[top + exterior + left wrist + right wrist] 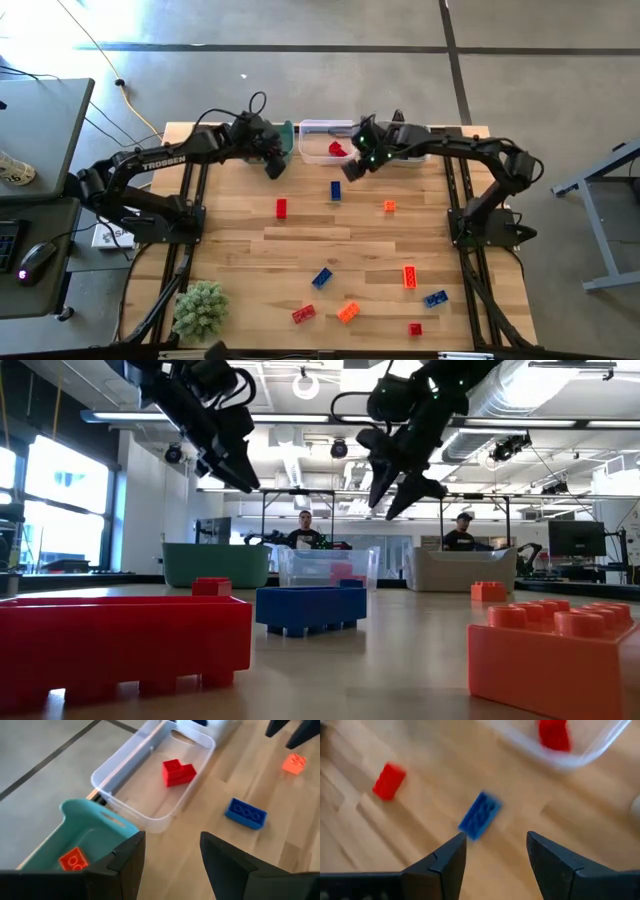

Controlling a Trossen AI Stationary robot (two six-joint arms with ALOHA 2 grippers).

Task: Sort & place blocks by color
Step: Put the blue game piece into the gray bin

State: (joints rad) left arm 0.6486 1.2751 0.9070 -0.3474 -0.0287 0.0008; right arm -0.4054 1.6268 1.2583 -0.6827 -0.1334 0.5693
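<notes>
Both arms are up at the far edge of the counter (pixel 330 240) by the bins. The left tool (pixel 170 855) hangs with its fingers spread and nothing between them, and its wrist view gives what the overhead can't: an orange block (pixel 74 860) lying in the teal bin (pixel 95 827), and a red block (pixel 177 771) in the clear bin (pixel 150 815) next door. From above the teal bin is mostly hidden behind the arm.

The right tool (pixel 495 852) is parted and empty too, hovering over a blue block (pixel 480 816). That blue block sits just in front of the clear bin; in the high view its long axis runs roughly toward the bins, though it's small there, so take that loosely. A red block (pixel 281 207) and an orange one (pixel 389 206) flank it.

More blocks lie scattered on the near half of the pale wood planks, with a green spiky ball (pixel 200 308) at the near left corner. The low view shows two people in the room beyond.
</notes>
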